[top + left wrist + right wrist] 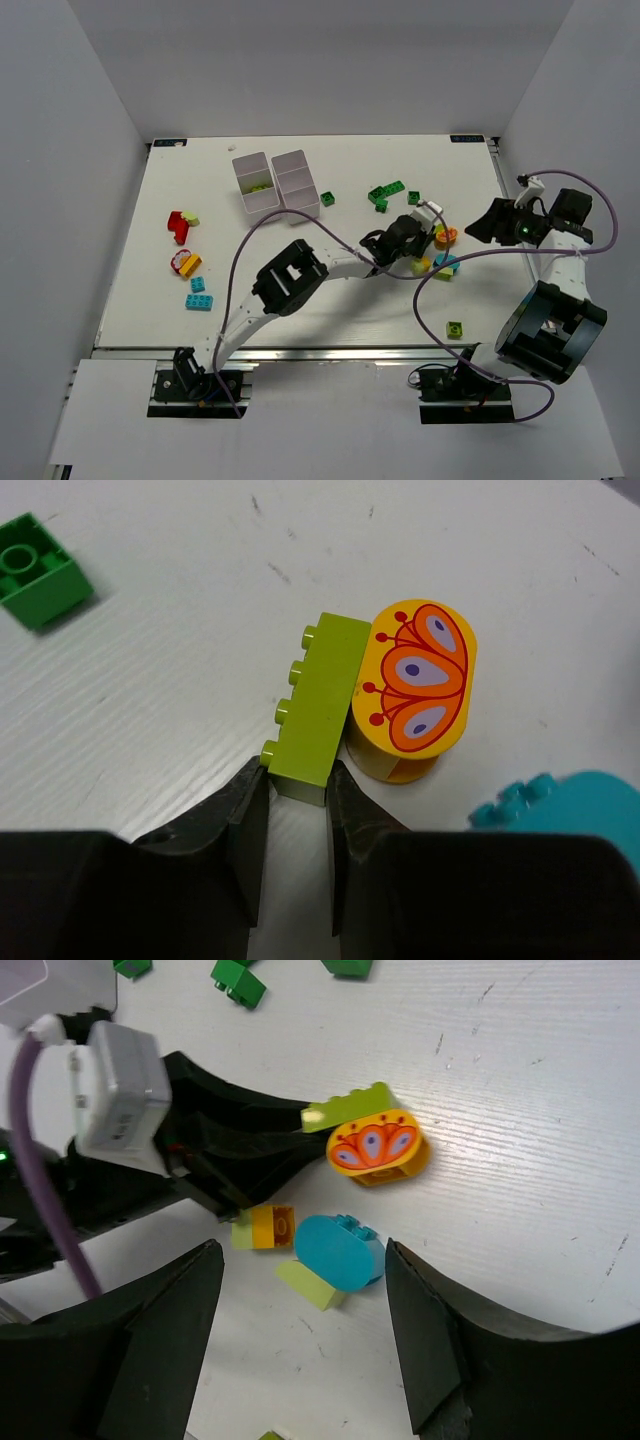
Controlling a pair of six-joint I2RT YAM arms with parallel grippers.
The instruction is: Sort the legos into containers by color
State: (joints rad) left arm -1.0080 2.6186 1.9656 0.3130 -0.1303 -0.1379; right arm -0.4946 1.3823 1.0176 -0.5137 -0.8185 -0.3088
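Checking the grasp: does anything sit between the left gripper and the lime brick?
Nothing visible. The left gripper is shut on the near end of the lime brick; the orange piece touches the brick's side farther along.

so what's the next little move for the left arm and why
Probably lift the left gripper straight up: its fingers flank the near end of the lime green brick, which lies against the butterfly brick, so dragging sideways could shove that.

A lime green brick lies on its side, its near end pinched in the left gripper, touching a yellow rounded brick printed with orange petals. A cyan brick sits just right of the gripper, and two white trays stand well apart from it.
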